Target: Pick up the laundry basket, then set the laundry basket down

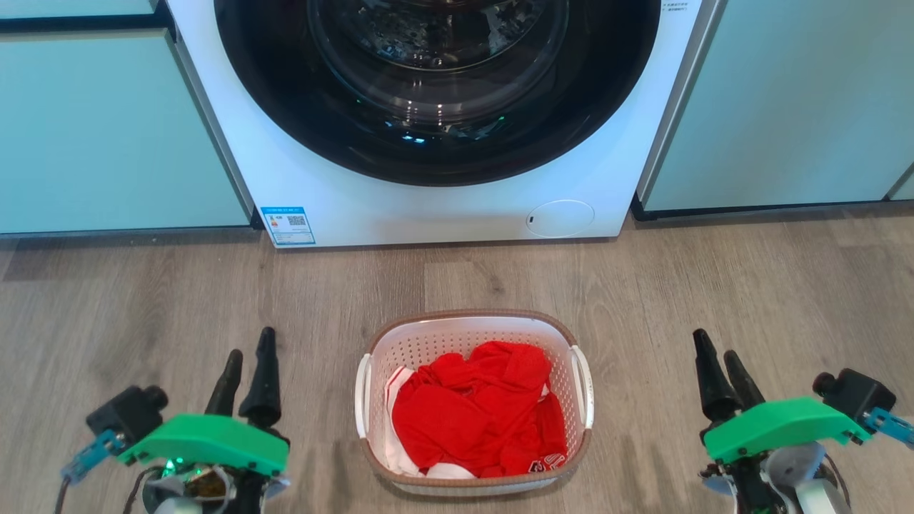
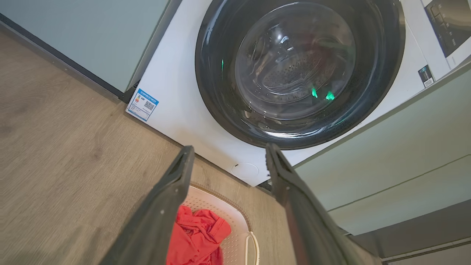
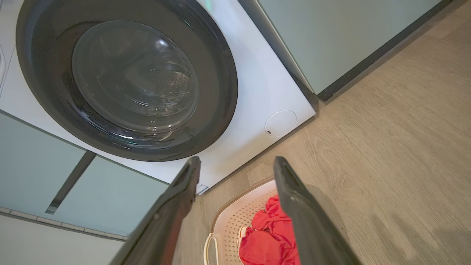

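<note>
The laundry basket (image 1: 457,341) sits on the wooden floor (image 1: 143,300), centred in front of the robot and a little way back from the washing machine (image 1: 443,210). It is upright, and red clothes (image 1: 478,417) are heaped inside it with some white fabric underneath. Whether that white is a separate garment is hard to tell from here. A white handle runs along each short side, the left handle (image 1: 363,396) and the right handle (image 1: 585,387), both lying close against the brown rim.

The left end effector (image 1: 251,344) hangs off to the basket's left, and the right end effector (image 1: 715,345) off to its right. Both are well apart from the basket and touch nothing. In the wrist views each pair of fingers stands spread wide with only floor, basket corner and washing machine visible between them, so both end effectors are open and empty.

By my reading the task has not really begun. This is the approach stage of the pick-up, with the basket resting untouched.

The next move probably calls for both arms to come inward and down together, each lining its fingers up with the handle on its own side. The handles are thin and hug the rim, so the fingers would need to straddle them squarely before closing. The lift should then be even on both sides to keep the basket level.

Pale green cabinet fronts (image 1: 107,128) flank the washing machine on either side.
</note>
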Motion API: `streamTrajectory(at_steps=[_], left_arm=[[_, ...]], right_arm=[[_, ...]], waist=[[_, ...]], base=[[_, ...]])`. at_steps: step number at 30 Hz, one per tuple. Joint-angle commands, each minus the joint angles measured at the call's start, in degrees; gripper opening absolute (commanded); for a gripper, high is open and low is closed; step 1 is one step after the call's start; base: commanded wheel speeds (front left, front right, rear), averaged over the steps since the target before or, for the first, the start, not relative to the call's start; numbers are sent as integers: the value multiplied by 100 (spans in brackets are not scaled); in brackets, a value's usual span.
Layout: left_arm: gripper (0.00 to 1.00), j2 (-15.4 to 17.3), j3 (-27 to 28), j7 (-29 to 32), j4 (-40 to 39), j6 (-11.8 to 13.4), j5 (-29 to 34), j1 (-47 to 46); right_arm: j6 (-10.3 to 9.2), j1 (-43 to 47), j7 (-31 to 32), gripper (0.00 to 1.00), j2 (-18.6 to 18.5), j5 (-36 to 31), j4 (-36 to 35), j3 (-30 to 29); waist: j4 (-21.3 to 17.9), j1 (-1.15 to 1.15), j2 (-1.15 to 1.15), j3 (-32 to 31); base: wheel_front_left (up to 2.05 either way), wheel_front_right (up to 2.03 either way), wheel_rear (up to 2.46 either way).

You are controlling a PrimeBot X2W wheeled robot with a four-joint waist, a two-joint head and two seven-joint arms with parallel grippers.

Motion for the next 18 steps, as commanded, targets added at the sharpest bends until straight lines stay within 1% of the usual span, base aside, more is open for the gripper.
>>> streamTrajectory(at_steps=[1,18], left_arm=[[100,76,45,-82,-258,22,260,-166],[100,144,-130,-350,-259,118,1488,5]], right_arm=[[8,-239,-100,100,-60,-245,-230,108],[10,-165,-368,100,-72,-1343,-266,340]], waist=[[2,0,0,-6],[-6,0,0,-63]], base=[[0,0,0],[0,0,0]])
